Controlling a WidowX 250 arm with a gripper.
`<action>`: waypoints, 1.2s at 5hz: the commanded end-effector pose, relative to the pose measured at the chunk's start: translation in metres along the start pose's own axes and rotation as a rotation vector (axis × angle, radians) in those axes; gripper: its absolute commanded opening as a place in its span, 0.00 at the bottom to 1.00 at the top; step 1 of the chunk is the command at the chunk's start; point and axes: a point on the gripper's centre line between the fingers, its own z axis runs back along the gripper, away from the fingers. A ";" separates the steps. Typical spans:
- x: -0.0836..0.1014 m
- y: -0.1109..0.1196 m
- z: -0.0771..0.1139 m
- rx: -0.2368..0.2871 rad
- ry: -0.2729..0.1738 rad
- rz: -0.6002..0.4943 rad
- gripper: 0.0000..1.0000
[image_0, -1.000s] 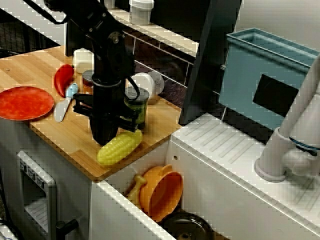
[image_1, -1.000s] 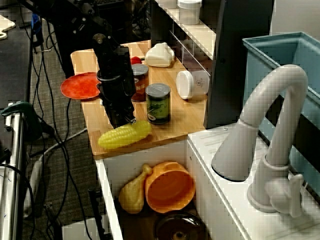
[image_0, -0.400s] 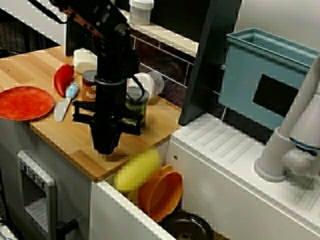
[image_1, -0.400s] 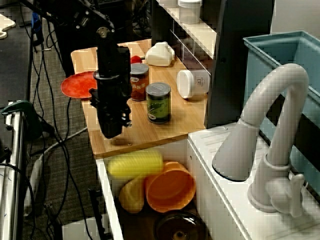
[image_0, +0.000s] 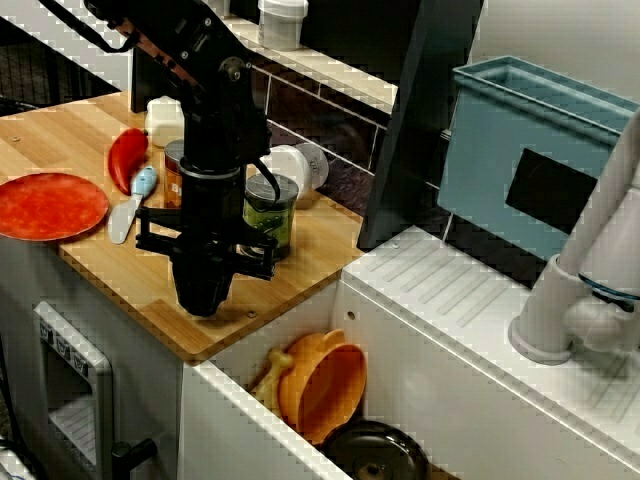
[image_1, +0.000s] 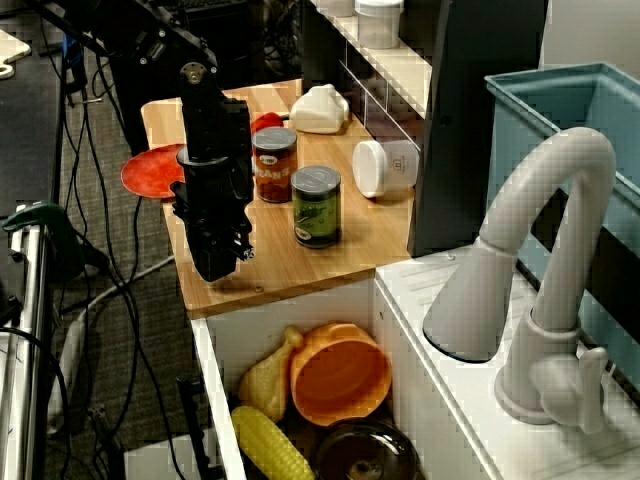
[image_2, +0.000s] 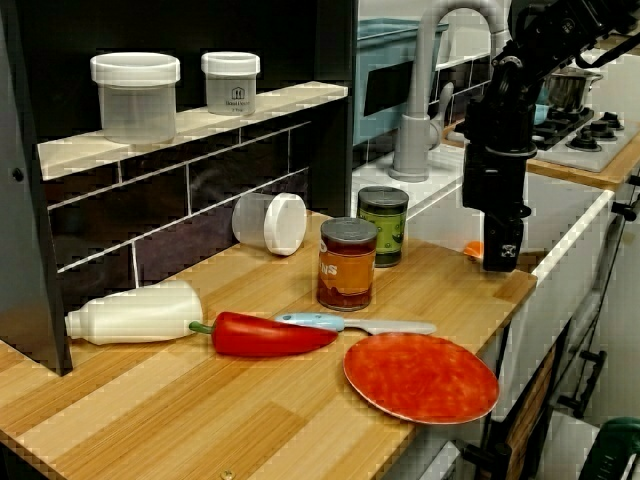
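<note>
The black gripper (image_0: 204, 292) hangs at centre left over the wooden counter (image_0: 110, 275) edge. It is closed. Just right stands the green-labelled cylindrical tin (image_0: 271, 215), upright: probably rigid, smooth and fairly heavy. Grasp across mid-wall.

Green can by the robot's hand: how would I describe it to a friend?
Find the wooden counter beside the sink. Two cans stand upright there beside the black hand. The green can is nearer the sink, dark green, unlike the orange-red can.
</note>
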 end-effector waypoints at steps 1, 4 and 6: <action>0.003 0.022 0.033 -0.002 -0.052 -0.055 1.00; -0.002 0.066 0.061 0.101 0.045 -0.222 1.00; -0.002 0.066 0.061 0.101 0.045 -0.222 1.00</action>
